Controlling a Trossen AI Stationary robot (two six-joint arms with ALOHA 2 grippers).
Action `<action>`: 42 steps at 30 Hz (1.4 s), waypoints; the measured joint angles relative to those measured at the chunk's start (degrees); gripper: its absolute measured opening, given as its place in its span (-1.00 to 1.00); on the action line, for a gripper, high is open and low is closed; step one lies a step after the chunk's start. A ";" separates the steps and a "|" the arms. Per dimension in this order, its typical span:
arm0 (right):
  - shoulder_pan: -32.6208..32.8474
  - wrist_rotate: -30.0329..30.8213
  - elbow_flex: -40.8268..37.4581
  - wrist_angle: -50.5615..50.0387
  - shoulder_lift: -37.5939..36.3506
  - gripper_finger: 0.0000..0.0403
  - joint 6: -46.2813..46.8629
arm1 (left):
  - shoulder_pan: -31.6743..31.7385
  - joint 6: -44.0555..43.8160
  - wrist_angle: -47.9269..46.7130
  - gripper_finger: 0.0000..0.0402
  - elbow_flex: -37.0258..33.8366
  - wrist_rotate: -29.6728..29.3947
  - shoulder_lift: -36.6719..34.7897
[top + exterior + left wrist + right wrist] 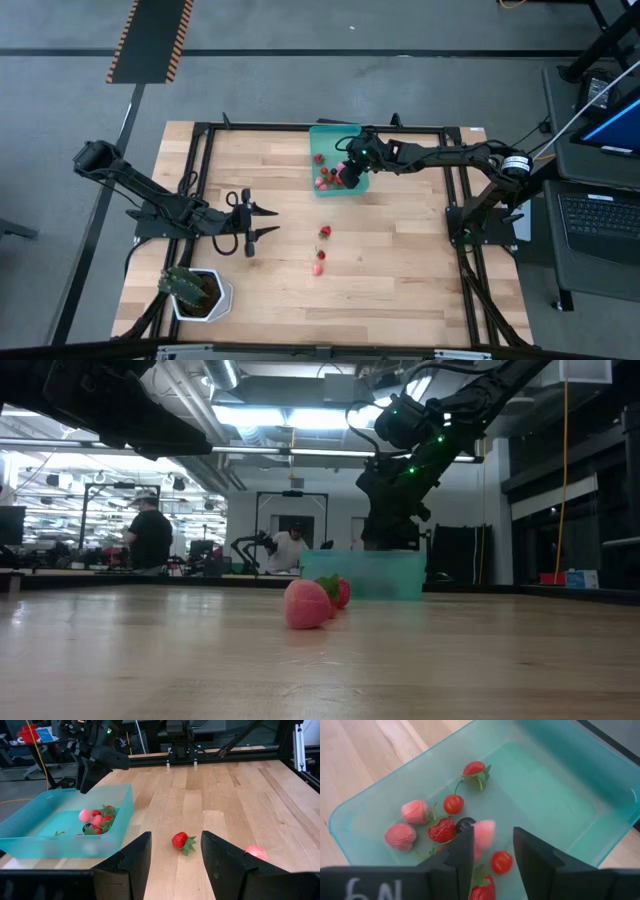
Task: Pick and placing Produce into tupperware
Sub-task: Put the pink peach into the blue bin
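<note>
Release is happening: right hand point(491, 851), fingers parting, is letting a pale pink strawberry point(483, 831) drop into the teal tupperware point(322, 132) at the desk's point(400, 290) twelve o'clock. Next, I judge, it must fetch three strawberries point(322, 243) lying mid-desk. Left hand point(272, 221), open and empty, is waiting at nine o'clock.

One camera looked straight down on the whole table point(400, 290); one sat low at the table's edge, looking across into the room. Each wrist camera looked past its own fingers; both saw the tupperware point(560, 785) up close.
</note>
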 joint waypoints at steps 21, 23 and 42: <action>8.28 -7.65 -0.67 -9.93 -15.34 -0.32 0.66 | -0.02 -1.09 0.09 -0.18 0.00 0.00 0.02; 11.80 -3.66 -1.85 -10.38 -18.73 -0.32 1.41 | -0.02 -1.09 0.59 -0.18 0.00 0.00 0.02; 36.10 6.41 -20.59 7.76 -40.10 -0.32 -4.36 | -0.20 -3.90 2.75 -0.18 0.02 4.77 0.02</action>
